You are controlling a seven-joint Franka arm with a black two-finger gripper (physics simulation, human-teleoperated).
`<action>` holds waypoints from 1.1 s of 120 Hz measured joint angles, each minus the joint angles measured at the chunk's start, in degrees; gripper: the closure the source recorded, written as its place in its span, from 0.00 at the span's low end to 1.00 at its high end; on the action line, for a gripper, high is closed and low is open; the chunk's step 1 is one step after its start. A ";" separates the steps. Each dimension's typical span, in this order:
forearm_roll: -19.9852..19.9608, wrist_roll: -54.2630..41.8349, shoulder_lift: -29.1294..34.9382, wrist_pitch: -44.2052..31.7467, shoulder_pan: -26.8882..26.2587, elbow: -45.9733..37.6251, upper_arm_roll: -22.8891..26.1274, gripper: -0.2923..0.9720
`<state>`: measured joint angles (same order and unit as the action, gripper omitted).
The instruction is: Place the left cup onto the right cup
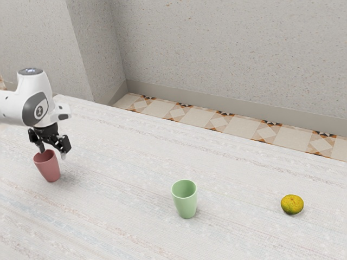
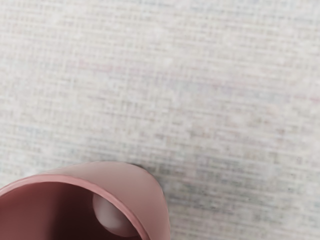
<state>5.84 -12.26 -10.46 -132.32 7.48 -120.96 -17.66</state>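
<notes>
Hangs with gripper [image 1: 51,150] open just above rim of upright pink cup [image 1: 47,167] at exterior view's left, needs straight drop, then carry toward green cup [image 1: 184,199] well to exterior view's right.

We're looking across a pale, whitewashed wood-grain surface [image 1: 141,162], its streaks running crosswise; beyond its far edge lies a strip of floor [image 1: 244,125] in cream and terracotta diamond tiles; a grey skirting board [image 1: 233,101] meets a speckled beige wall [image 1: 244,49]; a wall corner [image 1: 95,49] juts forward at the exterior view's left; the light is soft and even.
</notes>
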 joint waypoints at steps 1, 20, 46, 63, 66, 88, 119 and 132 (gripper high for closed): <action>-0.07 -0.05 -0.12 -0.10 0.03 0.00 0.00 0.23; -2.04 -1.07 -2.98 -2.19 0.31 0.00 0.00 0.23; -4.19 -2.69 -4.93 -4.59 1.17 0.01 0.00 0.28; -5.38 -3.81 -5.52 -5.78 1.45 0.03 0.00 0.44; -5.43 -3.95 -5.57 -5.95 1.46 0.02 -0.01 0.45; -5.80 -4.99 -5.82 -6.90 1.47 0.03 0.00 0.66; -5.87 -6.00 -5.84 -7.45 1.47 0.01 0.00 0.81; -5.83 -6.26 -5.79 -7.31 1.47 0.08 0.00 0.82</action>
<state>0.01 -18.52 -16.25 -139.64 8.95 -120.88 -17.67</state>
